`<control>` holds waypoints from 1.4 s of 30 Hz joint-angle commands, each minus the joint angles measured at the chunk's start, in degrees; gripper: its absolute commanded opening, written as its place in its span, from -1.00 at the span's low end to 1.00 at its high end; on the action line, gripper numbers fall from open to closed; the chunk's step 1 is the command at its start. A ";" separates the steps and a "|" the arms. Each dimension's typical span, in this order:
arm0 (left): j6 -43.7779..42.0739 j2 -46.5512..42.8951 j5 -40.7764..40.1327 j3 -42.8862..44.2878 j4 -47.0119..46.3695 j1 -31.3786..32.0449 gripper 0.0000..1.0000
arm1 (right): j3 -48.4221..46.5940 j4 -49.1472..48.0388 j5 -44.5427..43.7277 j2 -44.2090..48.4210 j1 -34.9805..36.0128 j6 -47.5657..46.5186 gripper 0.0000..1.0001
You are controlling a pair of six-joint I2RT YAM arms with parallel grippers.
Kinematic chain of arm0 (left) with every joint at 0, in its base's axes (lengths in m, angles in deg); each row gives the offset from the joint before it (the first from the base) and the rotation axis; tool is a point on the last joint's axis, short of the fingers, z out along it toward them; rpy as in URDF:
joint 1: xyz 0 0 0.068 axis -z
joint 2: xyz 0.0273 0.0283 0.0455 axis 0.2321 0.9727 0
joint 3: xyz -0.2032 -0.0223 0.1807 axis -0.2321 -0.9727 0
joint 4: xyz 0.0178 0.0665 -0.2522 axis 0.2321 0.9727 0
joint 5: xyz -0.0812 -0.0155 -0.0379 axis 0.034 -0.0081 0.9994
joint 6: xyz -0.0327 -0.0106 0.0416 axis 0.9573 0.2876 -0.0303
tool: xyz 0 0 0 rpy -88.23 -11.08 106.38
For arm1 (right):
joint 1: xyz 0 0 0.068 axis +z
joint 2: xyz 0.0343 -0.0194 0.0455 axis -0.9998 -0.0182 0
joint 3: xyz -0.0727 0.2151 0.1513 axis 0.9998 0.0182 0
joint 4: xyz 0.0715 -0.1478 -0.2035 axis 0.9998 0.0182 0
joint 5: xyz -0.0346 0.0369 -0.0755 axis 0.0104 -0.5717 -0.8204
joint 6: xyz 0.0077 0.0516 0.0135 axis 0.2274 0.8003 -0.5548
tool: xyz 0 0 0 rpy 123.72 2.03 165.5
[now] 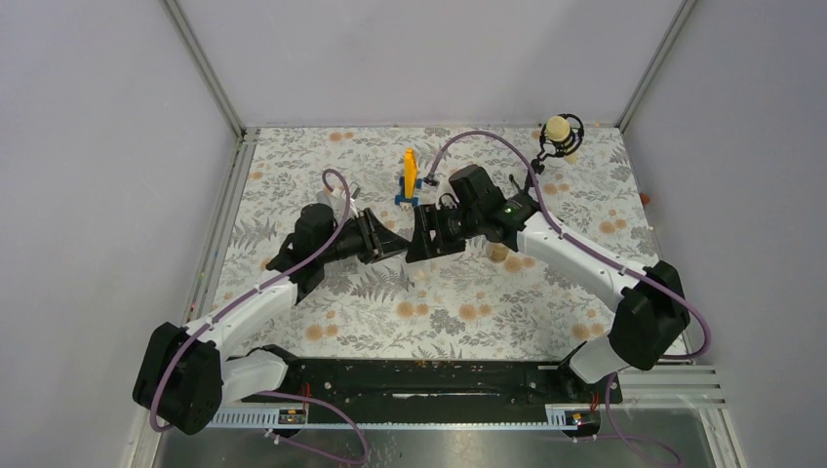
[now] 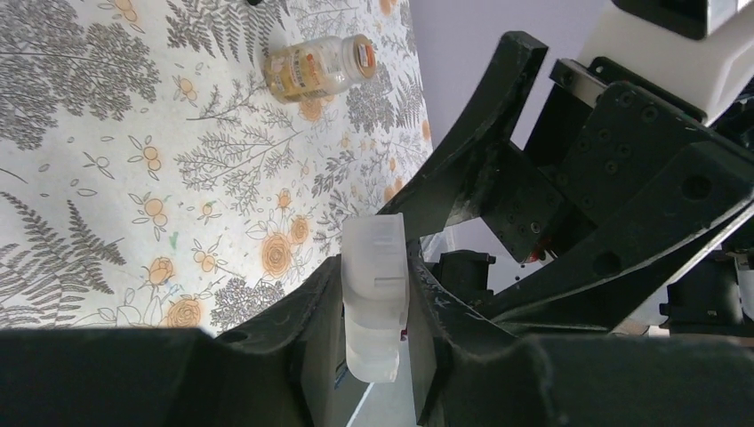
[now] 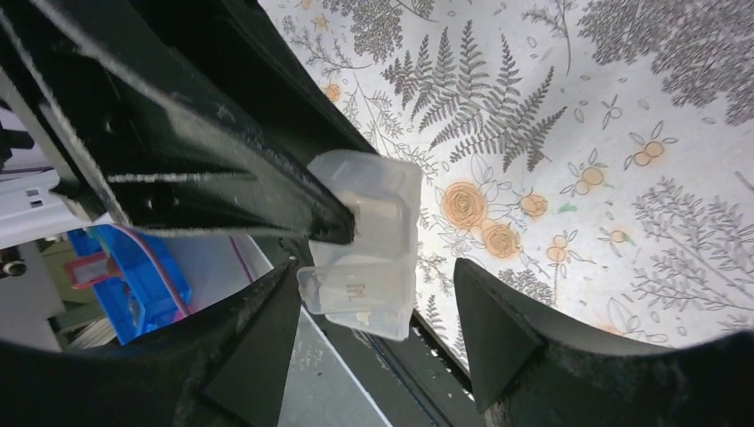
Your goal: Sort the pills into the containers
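My left gripper is shut on a small frosted see-through plastic box and holds it above the table. The same box sits between the spread fingers of my right gripper, which is open; its left finger is close beside the box, its right finger stands apart. In the top view both grippers meet at mid-table, left and right. An amber-tan jar stands upright on the floral cloth. The colourless jar is not clearly visible.
An upright orange piece on a blue base stands just behind the grippers. A microphone on its stand is at the far right corner. White walls enclose the floral table on three sides.
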 commanded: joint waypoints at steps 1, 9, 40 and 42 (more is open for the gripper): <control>-0.57 -2.15 2.07 2.21 -2.88 -1.98 -1.00 | -0.38 3.76 -7.53 3.12 -0.68 -5.76 0.38; -1.22 -2.30 2.48 2.07 -1.72 -3.72 -1.00 | -1.04 5.47 -14.23 4.87 -0.89 -6.71 0.21; -0.51 -2.14 3.20 2.35 -4.35 -4.84 -1.00 | 6.86 -14.41 1.65 6.32 -3.24 0.70 -0.80; -0.77 -2.01 2.58 2.70 -3.19 -4.96 -0.71 | 7.19 -14.29 1.44 6.18 -3.34 0.62 -0.99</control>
